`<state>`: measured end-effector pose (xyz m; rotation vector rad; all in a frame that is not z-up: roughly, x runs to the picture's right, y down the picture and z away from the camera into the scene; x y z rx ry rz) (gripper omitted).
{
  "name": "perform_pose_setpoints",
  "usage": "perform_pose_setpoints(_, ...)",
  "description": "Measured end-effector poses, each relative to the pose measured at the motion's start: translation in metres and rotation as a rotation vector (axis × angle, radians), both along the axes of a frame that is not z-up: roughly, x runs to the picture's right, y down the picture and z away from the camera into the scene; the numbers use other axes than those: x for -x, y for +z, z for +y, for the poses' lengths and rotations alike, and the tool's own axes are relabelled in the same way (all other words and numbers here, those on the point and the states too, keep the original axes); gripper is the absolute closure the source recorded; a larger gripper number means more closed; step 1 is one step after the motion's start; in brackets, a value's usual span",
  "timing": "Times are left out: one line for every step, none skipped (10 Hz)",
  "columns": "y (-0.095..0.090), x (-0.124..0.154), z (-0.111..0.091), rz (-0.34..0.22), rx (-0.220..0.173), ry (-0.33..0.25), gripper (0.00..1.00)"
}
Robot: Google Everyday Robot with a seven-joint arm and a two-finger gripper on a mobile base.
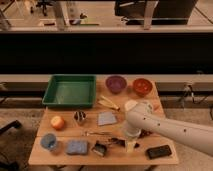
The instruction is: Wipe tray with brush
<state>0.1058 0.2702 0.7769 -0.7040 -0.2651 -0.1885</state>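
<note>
One green tray (pixel 70 79) with a flared rim sits back left on the desk (pixel 92 114). Two bowls, the purple bowl (pixel 116 83) and the red bowl (pixel 142 86), stand right of it. One dark, blocky-headed brush (pixel 102 147) lies well in front of the tray, with the gripper (pixel 131 144) just beside it; I cannot tell its grip.

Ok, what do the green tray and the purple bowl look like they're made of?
The green tray looks like smooth plastic: uniform colour, moulded flared rim. The purple bowl is likely plastic too, evenly coloured. The tool hangs over the front of the table.
</note>
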Motion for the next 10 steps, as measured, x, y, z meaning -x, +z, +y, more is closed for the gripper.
perform_pose_setpoints(0.002,-0.001,0.001,0.001,0.005,0.0,0.2)
perform_pose_setpoints(0.006,0.0,0.003,-0.001,0.01,-0.002,0.2)
perform_pose_setpoints(0.01,0.002,0.007,-0.004,0.011,-0.012,0.2)
perform_pose_setpoints(0.009,0.002,0.007,-0.005,0.01,-0.01,0.2)
perform_pose_setpoints(0.006,0.005,0.005,-0.01,0.009,-0.01,0.2)
perform_pose_setpoints(0.005,0.007,0.004,-0.02,0.007,-0.014,0.2)
perform_pose_setpoints(0.003,0.01,0.002,-0.034,0.005,-0.008,0.2)
perform_pose_setpoints(0.0,0.012,-0.001,-0.046,-0.001,-0.002,0.2)
perform_pose_setpoints(-0.003,0.014,-0.003,-0.053,-0.003,0.0,0.2)
perform_pose_setpoints(-0.003,0.018,-0.003,-0.064,-0.002,0.003,0.2)
